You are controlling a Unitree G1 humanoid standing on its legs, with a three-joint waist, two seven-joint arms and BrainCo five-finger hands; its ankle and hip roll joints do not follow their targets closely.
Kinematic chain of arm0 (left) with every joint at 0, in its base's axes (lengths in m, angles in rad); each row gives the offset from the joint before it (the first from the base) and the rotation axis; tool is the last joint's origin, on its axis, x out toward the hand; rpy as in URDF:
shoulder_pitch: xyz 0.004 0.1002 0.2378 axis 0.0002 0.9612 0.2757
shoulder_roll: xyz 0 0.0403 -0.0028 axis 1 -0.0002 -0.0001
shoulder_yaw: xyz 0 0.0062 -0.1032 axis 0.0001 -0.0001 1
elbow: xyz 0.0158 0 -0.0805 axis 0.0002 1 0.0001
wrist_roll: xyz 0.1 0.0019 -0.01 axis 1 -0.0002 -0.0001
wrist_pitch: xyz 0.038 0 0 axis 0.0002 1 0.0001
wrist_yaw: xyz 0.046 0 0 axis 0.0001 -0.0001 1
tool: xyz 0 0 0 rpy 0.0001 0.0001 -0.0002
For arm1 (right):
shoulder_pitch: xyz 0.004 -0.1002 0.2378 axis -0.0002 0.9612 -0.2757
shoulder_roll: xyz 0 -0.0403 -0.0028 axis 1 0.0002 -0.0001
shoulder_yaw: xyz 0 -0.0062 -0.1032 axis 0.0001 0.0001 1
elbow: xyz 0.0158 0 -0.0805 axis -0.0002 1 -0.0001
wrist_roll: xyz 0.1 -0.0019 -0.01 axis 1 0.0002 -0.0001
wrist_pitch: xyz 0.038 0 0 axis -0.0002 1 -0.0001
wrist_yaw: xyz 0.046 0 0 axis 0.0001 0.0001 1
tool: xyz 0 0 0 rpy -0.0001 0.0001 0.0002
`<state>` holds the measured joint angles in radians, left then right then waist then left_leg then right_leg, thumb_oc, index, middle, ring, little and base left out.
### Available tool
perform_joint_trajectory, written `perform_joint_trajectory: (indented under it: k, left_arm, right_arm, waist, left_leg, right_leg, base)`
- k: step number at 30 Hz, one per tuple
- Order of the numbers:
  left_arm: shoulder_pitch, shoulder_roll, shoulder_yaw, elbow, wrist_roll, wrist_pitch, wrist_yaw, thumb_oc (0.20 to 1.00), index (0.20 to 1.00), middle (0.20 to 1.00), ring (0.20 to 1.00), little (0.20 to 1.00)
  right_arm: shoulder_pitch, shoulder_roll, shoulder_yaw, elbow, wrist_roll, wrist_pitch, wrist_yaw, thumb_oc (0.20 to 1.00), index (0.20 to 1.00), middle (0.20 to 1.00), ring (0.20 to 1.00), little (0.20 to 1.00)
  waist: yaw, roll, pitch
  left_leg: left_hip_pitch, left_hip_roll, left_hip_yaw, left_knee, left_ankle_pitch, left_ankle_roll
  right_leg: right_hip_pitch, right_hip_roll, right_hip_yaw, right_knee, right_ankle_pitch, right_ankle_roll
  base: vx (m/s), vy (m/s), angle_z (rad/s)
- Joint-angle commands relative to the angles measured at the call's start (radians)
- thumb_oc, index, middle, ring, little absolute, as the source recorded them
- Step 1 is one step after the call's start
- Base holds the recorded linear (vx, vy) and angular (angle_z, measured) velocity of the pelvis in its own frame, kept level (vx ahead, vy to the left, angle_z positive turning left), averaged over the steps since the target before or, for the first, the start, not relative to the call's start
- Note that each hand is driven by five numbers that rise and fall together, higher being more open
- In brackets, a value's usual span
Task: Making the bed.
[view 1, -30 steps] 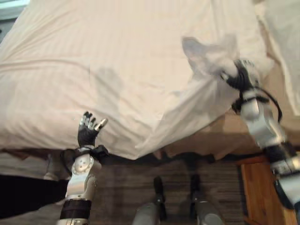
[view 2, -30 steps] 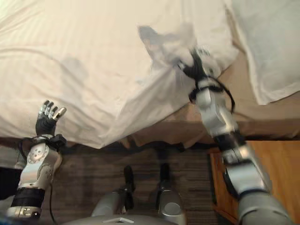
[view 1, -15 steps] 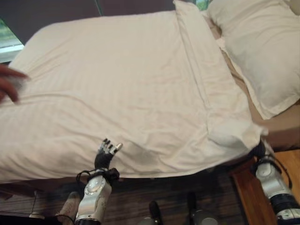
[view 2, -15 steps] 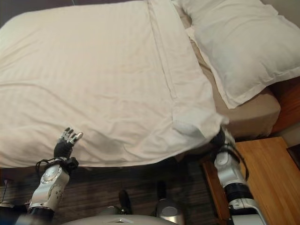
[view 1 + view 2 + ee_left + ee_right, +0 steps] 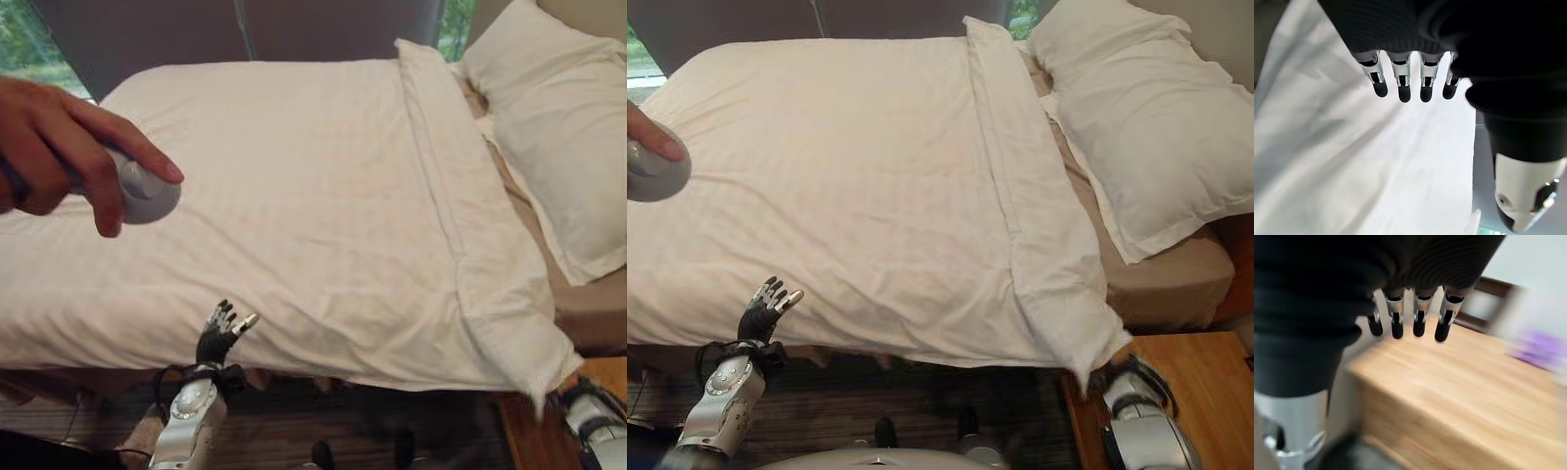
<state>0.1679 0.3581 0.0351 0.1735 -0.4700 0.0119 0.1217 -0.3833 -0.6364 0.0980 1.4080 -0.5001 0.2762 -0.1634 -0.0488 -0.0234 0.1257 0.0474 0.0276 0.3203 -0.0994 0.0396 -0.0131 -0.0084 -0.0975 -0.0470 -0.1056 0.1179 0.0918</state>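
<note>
Right eye view: one duvet [image 5: 852, 186], apparently two pillows [image 5: 1136, 117].

We see a dark wall [image 5: 892, 15] behind, windows [image 5: 34, 39] with greenery, a wooden nightstand [image 5: 1176, 367], and striped carpet [image 5: 294, 431].

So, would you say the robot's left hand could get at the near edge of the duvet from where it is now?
Probably yes: the left hand hangs open right at the near edge of the duvet, with nothing between them. The person's hand is well off to the side.
</note>
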Motion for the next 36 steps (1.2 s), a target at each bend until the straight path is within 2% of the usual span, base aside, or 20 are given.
perform_joint_trajectory:
  k: [1, 2, 4, 6, 7, 8, 9, 10, 11, 13, 14, 16, 19, 24, 26, 27, 28, 32, 34, 36]
  left_arm:
    - [-0.024, -0.005, 0.045, -0.081, -0.036, -0.034, -0.036, 1.0, 1.0, 1.0, 1.0, 1.0]
    - [-0.025, -0.007, 0.06, -0.091, -0.051, -0.032, -0.036, 1.0, 1.0, 1.0, 1.0, 1.0]
    - [-0.028, -0.007, 0.066, -0.086, -0.048, -0.035, -0.037, 1.0, 1.0, 1.0, 1.0, 1.0]
    - [-0.048, -0.019, 0.084, -0.063, -0.04, -0.042, -0.02, 1.0, 1.0, 1.0, 1.0, 1.0]
    - [-0.057, -0.021, 0.09, -0.055, -0.031, -0.045, -0.008, 1.0, 1.0, 1.0, 1.0, 1.0]
    - [-0.057, -0.021, 0.089, -0.055, -0.031, -0.045, -0.008, 1.0, 1.0, 1.0, 1.0, 1.0]
    - [-0.077, -0.029, 0.096, -0.043, -0.013, -0.042, 0.005, 1.0, 1.0, 1.0, 1.0, 1.0]
    - [-0.088, -0.031, 0.095, -0.028, -0.018, -0.044, 0.012, 1.0, 1.0, 1.0, 1.0, 1.0]
    - [-0.089, -0.028, 0.093, -0.027, -0.018, -0.045, 0.012, 1.0, 1.0, 1.0, 1.0, 1.0]
    - [-0.111, -0.041, 0.058, 0.025, -0.042, -0.051, 0.02, 1.0, 1.0, 1.0, 1.0, 1.0]
    - [-0.112, -0.039, 0.058, 0.026, -0.043, -0.051, 0.02, 1.0, 1.0, 1.0, 1.0, 1.0]
    - [-0.134, -0.041, 0.019, 0.071, -0.064, -0.046, 0.022, 1.0, 1.0, 1.0, 1.0, 1.0]
    - [-0.171, -0.029, -0.013, 0.089, -0.069, -0.054, 0.028, 1.0, 1.0, 1.0, 1.0, 1.0]
    - [-0.194, -0.027, -0.054, 0.09, -0.091, -0.073, 0.033, 1.0, 1.0, 1.0, 1.0, 1.0]
    - [-0.196, -0.022, -0.07, 0.081, -0.107, -0.083, 0.027, 1.0, 1.0, 1.0, 1.0, 1.0]
    - [-0.194, -0.016, -0.08, 0.076, -0.116, -0.095, 0.019, 1.0, 1.0, 1.0, 1.0, 1.0]
    - [-0.189, -0.012, -0.08, 0.072, -0.12, -0.102, 0.019, 1.0, 1.0, 1.0, 1.0, 1.0]
    - [-0.19, -0.007, -0.081, 0.069, -0.132, -0.12, 0.013, 1.0, 1.0, 1.0, 1.0, 1.0]
    - [-0.203, -0.009, -0.079, 0.097, -0.152, -0.135, 0.011, 1.0, 1.0, 1.0, 1.0, 1.0]
    - [-0.203, -0.008, -0.072, 0.1, -0.159, -0.139, 0.006, 1.0, 1.0, 1.0, 1.0, 1.0]
  right_arm:
    - [-0.03, -0.088, 0.032, 0.081, 0.021, 0.02, -0.009, 1.0, 1.0, 1.0, 1.0, 1.0]
    - [-0.055, -0.098, -0.066, 0.073, 0.211, -0.008, -0.058, 1.0, 1.0, 1.0, 1.0, 1.0]
    - [-0.061, -0.099, -0.073, 0.056, 0.257, -0.026, -0.065, 1.0, 1.0, 1.0, 1.0, 1.0]
    - [-0.058, -0.077, -0.102, -0.204, 0.401, -0.102, -0.136, 1.0, 1.0, 1.0, 1.0, 1.0]
    - [-0.044, -0.06, -0.119, -0.384, 0.467, -0.127, -0.158, 0.805, 0.805, 0.805, 0.805, 0.805]
    - [-0.042, -0.059, -0.12, -0.385, 0.467, -0.126, -0.158, 0.536, 0.536, 0.536, 0.536, 0.536]
    - [0.002, 0.01, -0.169, -0.659, 0.667, -0.185, -0.168, 0.2, 0.2, 0.2, 0.2, 0.2]
    - [0.017, 0.049, -0.21, -0.743, 0.794, -0.221, -0.175, 0.2, 0.2, 0.2, 0.2, 0.2]
    - [0.02, 0.051, -0.213, -0.747, 0.794, -0.219, -0.176, 0.2, 0.2, 0.2, 0.2, 0.2]
    - [0.0, 0.205, -0.237, -0.805, 1.093, -0.334, -0.126, 0.2, 0.2, 0.2, 0.2, 0.2]
    - [0.0, 0.206, -0.237, -0.804, 1.095, -0.335, -0.125, 0.2, 0.2, 0.2, 0.2, 0.2]
    - [-0.044, 0.31, -0.245, -0.851, 1.331, -0.419, -0.096, 0.2, 0.2, 0.2, 0.2, 0.2]
    - [-0.104, 0.362, -0.235, -0.922, 1.447, -0.474, -0.07, 0.2, 0.2, 0.2, 0.2, 0.2]
    - [-0.217, 0.371, -0.239, -0.941, 1.5, -0.536, -0.084, 0.2, 0.2, 0.2, 0.2, 0.2]
    - [-0.281, 0.353, -0.243, -0.947, 1.507, -0.558, -0.097, 0.2, 0.2, 0.2, 0.2, 0.2]
    - [-0.34, 0.333, -0.239, -0.937, 1.501, -0.571, -0.105, 0.2, 0.2, 0.2, 0.2, 0.2]
    - [-0.364, 0.32, -0.24, -0.927, 1.499, -0.577, -0.11, 0.2, 0.2, 0.2, 0.2, 0.2]
    - [-0.417, 0.287, -0.248, -0.872, 1.498, -0.586, -0.116, 0.2, 0.2, 0.2, 0.2, 0.2]
    - [-0.403, 0.287, -0.266, -0.753, 1.52, -0.576, -0.11, 0.2, 0.2, 0.2, 0.2, 0.2]
    - [-0.391, 0.29, -0.269, -0.724, 1.528, -0.567, -0.1, 0.2, 0.2, 0.2, 0.2, 0.2]
  waist:
    - [-0.017, 0.007, 0.011]
    - [-0.019, 0.004, 0.008]
    - [-0.019, 0.003, 0.006]
    - [-0.033, -0.001, 0.007]
    - [-0.038, -0.002, 0.004]
    - [-0.037, -0.003, 0.003]
    - [-0.049, 0.0, 0.007]
    - [-0.052, 0.003, 0.008]
    - [-0.05, 0.001, 0.006]
    - [-0.047, 0.017, 0.015]
    - [-0.046, 0.015, 0.015]
    - [-0.04, 0.033, 0.023]
    - [-0.033, 0.058, 0.036]
    - [-0.02, 0.098, 0.062]
    - [-0.014, 0.128, 0.077]
    - [-0.007, 0.161, 0.092]
    - [-0.003, 0.176, 0.097]
    - [0.01, 0.219, 0.114]
    - [0.004, 0.261, 0.144]
    - [0.008, 0.268, 0.146]
  left_leg:
    - [0.008, 0.035, -0.061, 0.012, -0.056, -0.04]
    - [0.008, 0.036, -0.067, 0.012, -0.057, -0.039]
    - [0.006, 0.036, -0.068, 0.012, -0.057, -0.039]
    - [0.013, 0.039, -0.067, 0.012, -0.061, -0.038]
    - [0.01, 0.041, -0.064, 0.012, -0.058, -0.039]
    - [0.009, 0.041, -0.064, 0.012, -0.057, -0.039]
    - [0.016, 0.044, -0.06, 0.012, -0.062, -0.039]
    - [0.017, 0.044, -0.059, 0.012, -0.062, -0.039]
    - [0.012, 0.044, -0.058, 0.012, -0.057, -0.039]
    - [0.02, 0.044, -0.06, 0.012, -0.064, -0.039]
    - [0.017, 0.044, -0.06, 0.012, -0.06, -0.039]
    - [0.014, 0.045, -0.062, 0.012, -0.056, -0.042]
    - [0.001, 0.043, -0.064, 0.012, -0.049, -0.047]
    - [-0.039, 0.036, -0.072, 0.012, -0.035, -0.05]
    - [-0.063, 0.029, -0.076, 0.012, -0.026, -0.052]
    - [-0.088, 0.024, -0.073, 0.012, -0.019, -0.053]
    - [-0.1, 0.024, -0.069, 0.012, -0.015, -0.053]
    - [-0.145, 0.021, -0.057, 0.012, -0.001, -0.056]
    - [-0.175, 0.013, -0.048, 0.012, 0.0, -0.056]
    - [-0.186, 0.014, -0.039, 0.012, 0.007, -0.056]
  right_leg:
    - [-0.013, -0.033, -0.048, 0.018, -0.058, 0.037]
    - [-0.006, -0.033, -0.057, 0.018, -0.061, 0.037]
    - [-0.006, -0.032, -0.057, 0.018, -0.061, 0.037]
    - [0.002, -0.029, -0.057, 0.018, -0.065, 0.036]
    - [-0.003, -0.028, -0.052, 0.018, -0.062, 0.033]
    - [-0.004, -0.028, -0.052, 0.018, -0.061, 0.033]
    - [0.001, -0.026, -0.05, 0.018, -0.068, 0.032]
    - [0.0, -0.026, -0.051, 0.018, -0.069, 0.032]
    - [-0.004, -0.026, -0.05, 0.018, -0.065, 0.03]
    - [0.005, -0.028, -0.059, 0.018, -0.073, 0.029]
    - [0.002, -0.028, -0.058, 0.018, -0.07, 0.028]
    - [0.001, -0.031, -0.064, 0.018, -0.077, 0.025]
    - [-0.011, -0.034, -0.067, 0.018, -0.076, 0.023]
    - [-0.046, -0.044, -0.066, 0.018, -0.068, 0.022]
    - [-0.071, -0.05, -0.065, 0.018, -0.064, 0.022]
    - [-0.103, -0.055, -0.058, 0.018, -0.057, 0.024]
    - [-0.118, -0.057, -0.052, 0.018, -0.054, 0.025]
    - [-0.174, -0.059, -0.034, 0.018, -0.042, 0.028]
    - [-0.219, -0.063, -0.009, 0.018, -0.039, 0.036]
    - [-0.235, -0.06, 0.002, 0.018, -0.03, 0.035]
  base:
    - [-0.01, -0.005, -0.17]
    - [0.0, 0.0, 0.0]
    - [0.0, -0.001, 0.04]
    - [0.01, -0.003, 0.02]
    - [0.01, -0.012, -0.09]
    - [0.01, -0.017, -0.09]
    - [0.02, -0.012, -0.06]
    - [0.0, 0.0, 0.0]
    - [0.0, -0.022, -0.04]
    - [0.0, 0.0, 0.0]
    - [0.01, -0.019, 0.03]
    - [0.01, -0.032, 0.04]
    - [0.0, -0.037, 0.03]
    - [-0.04, -0.027, 0.1]
    - [-0.07, -0.009, 0.07]
    - [-0.06, 0.007, 0.07]
    - [-0.07, -0.012, 0.03]
    - [-0.04, -0.016, -0.1]
    - [-0.03, -0.013, -0.2]
    - [-0.02, -0.012, -0.27]
